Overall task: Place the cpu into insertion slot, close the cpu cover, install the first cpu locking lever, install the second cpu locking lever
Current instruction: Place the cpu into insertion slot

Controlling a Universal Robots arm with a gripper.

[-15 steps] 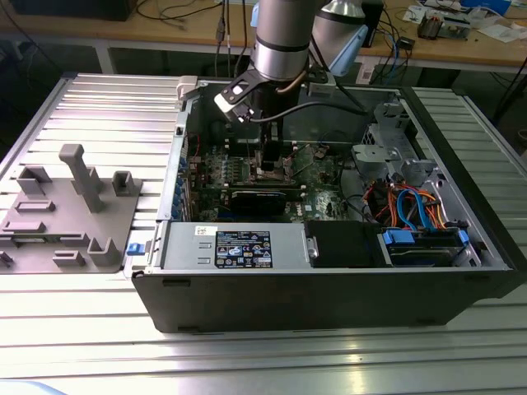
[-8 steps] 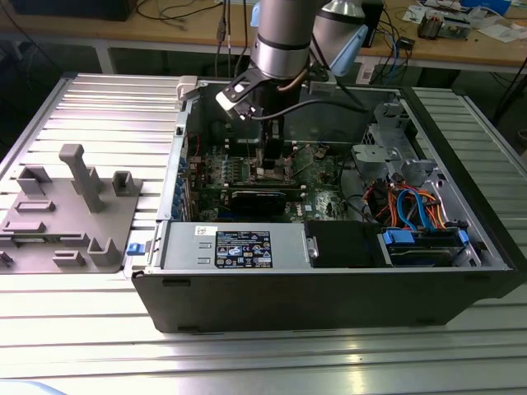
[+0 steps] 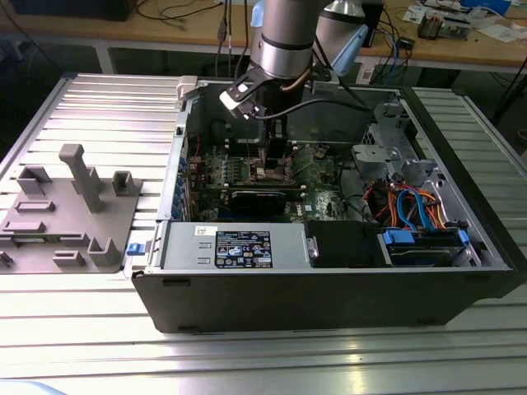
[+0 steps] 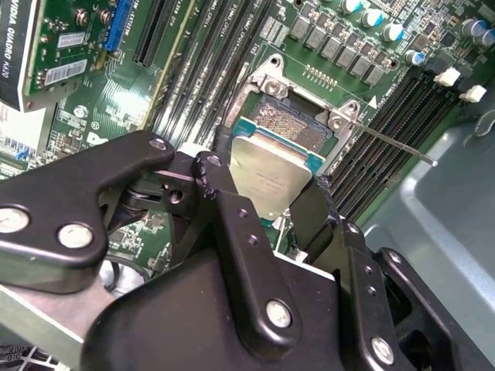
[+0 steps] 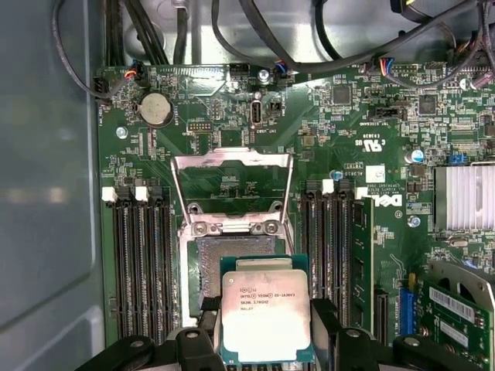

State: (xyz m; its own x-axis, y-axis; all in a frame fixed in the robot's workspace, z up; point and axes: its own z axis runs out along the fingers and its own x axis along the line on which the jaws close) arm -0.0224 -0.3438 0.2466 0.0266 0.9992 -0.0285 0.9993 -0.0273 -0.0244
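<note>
My gripper [image 5: 267,344] is shut on the cpu [image 5: 265,313], a flat square chip with a silver top, held by its two opposite edges between the black fingers [image 4: 224,209]. The cpu [image 4: 271,174] hangs tilted just above and partly over the insertion slot [image 5: 232,253], whose dark pin field [image 4: 298,124] still shows beyond the chip. The cpu cover [image 5: 232,159], a thin silver frame, stands swung open on the far side of the slot. A thin locking lever [image 4: 394,144] juts out beside the slot. In the exterior view my gripper [image 3: 270,160] reaches down into the open computer case [image 3: 329,288].
Long black memory slots [image 5: 143,263] flank the insertion slot on both sides. A finned heat sink [image 5: 464,197] and a graphics card [image 3: 259,200] sit nearby. Cables [image 3: 412,206] and a drive cage fill the exterior view's right. A grey fixture [image 3: 70,206] stands outside the case.
</note>
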